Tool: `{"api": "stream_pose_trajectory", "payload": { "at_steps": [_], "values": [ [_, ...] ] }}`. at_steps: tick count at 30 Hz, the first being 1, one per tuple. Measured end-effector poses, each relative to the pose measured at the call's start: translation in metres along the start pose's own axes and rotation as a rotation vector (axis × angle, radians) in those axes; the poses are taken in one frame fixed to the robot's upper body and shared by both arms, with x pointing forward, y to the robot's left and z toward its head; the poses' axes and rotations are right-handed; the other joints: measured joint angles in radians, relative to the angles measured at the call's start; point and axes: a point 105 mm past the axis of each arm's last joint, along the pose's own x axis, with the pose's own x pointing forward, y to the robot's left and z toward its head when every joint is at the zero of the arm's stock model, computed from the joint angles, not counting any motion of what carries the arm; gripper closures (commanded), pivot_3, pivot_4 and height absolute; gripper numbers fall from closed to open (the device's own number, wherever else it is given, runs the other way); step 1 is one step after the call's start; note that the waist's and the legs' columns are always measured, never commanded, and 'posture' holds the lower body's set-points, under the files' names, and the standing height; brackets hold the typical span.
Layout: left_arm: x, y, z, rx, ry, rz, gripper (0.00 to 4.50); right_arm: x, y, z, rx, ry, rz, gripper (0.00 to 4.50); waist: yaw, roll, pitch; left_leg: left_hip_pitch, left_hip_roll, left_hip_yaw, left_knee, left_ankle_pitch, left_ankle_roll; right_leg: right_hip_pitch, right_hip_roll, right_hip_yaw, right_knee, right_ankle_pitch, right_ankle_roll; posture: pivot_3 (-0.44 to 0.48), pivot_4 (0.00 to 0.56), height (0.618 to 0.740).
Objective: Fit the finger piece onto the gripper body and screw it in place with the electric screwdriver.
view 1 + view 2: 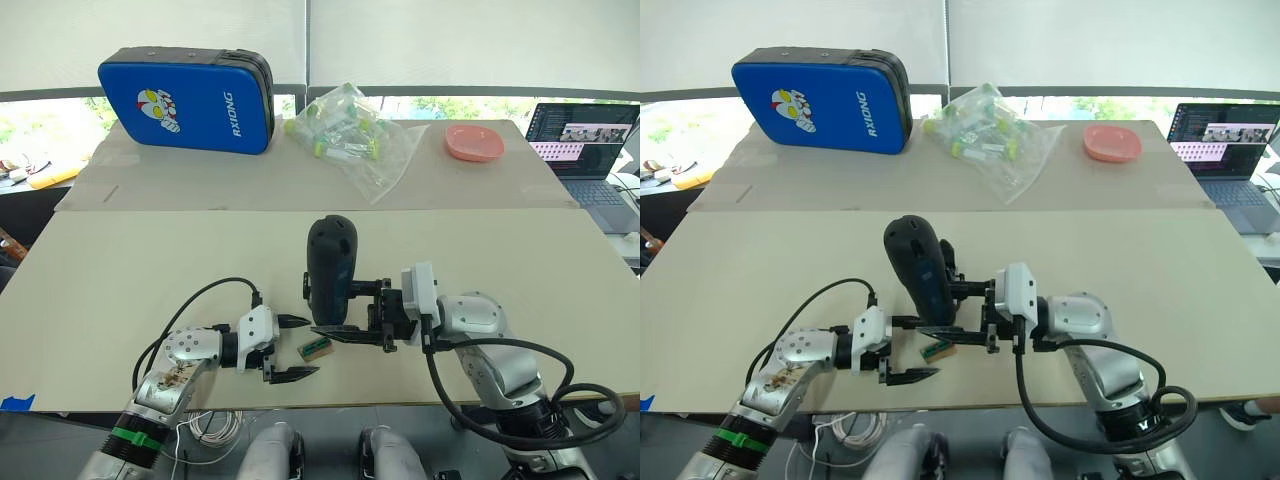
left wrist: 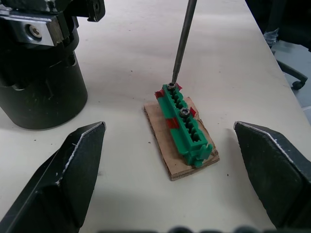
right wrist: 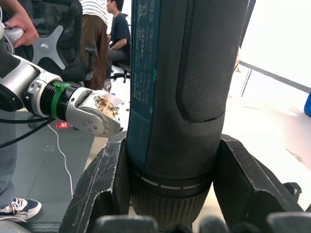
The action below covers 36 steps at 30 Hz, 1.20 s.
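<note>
**Screwdriver bit on the green terminal block**

The right pincer [image 1: 352,322] is clamped around the electric screwdriver [image 1: 331,268], holding it upright above the surface [image 1: 120,280], rounded end up. Its thin metal bit meets a screw head at one end of the green terminal block [image 2: 184,124] on its tan card. The left pincer [image 1: 293,348] is spread wide, empty, a finger either side of that block. The gripper body [image 2: 41,63] stands just beside it.

Silver arms, white housings, black pointed fingers, looping black cables
</note>
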Motion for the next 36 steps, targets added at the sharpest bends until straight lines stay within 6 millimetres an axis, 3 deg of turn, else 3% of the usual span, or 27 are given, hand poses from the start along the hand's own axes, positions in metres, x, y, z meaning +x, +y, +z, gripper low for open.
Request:
{"api": "stream_pose_trajectory", "payload": {
  "at_steps": [36],
  "values": [
    [-0.0002, -0.0012, -0.0011, -0.004, 0.000, 0.004, 0.00, 0.0032, 0.0019, -0.0033, -0.001, 0.008, -0.009, 2.53, -0.001, 0.000, 0.000, 0.004, 0.000, 0.000, -0.003, -0.002, -0.003, 0.000, -0.001, 0.000, -0.001, -0.002, -0.001, 0.000, 0.150, 0.740]
  ]
}}
